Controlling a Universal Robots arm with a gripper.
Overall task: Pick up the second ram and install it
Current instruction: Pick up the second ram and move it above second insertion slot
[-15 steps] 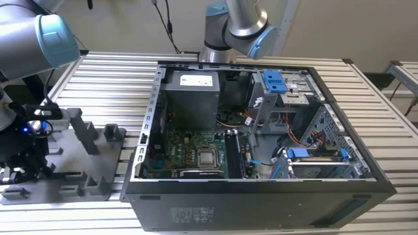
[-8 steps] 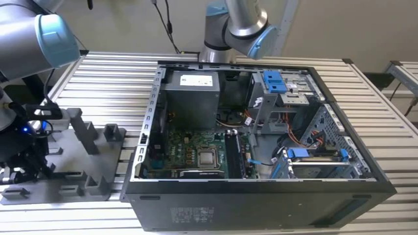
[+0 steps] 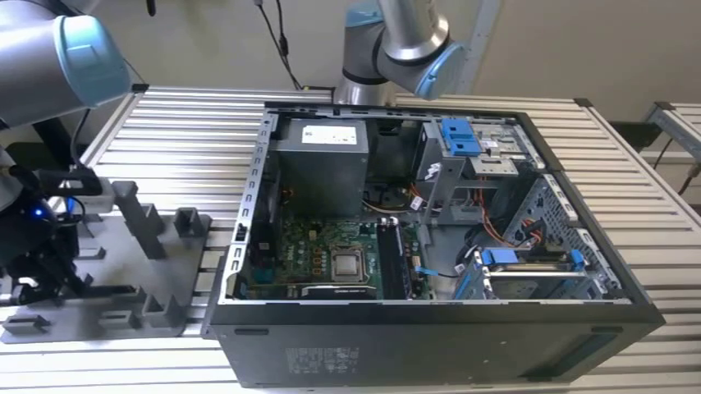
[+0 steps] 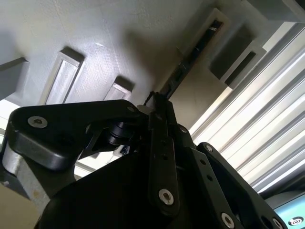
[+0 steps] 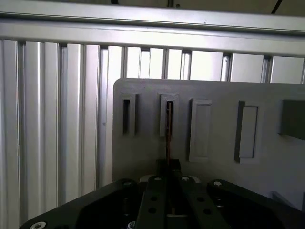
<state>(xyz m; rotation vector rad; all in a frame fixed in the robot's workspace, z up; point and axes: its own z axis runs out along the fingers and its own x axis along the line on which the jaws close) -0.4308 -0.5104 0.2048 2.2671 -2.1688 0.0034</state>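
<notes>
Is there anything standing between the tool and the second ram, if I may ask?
Nothing visible: in both wrist views the thin dark memory stick runs from the grey plastic fixture's slot straight to the tool.

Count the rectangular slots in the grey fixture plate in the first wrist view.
4 slots in one row: a narrow dark slot, a narrow slot holding the second ram, two wider slots. Others may be hidden.
</notes>
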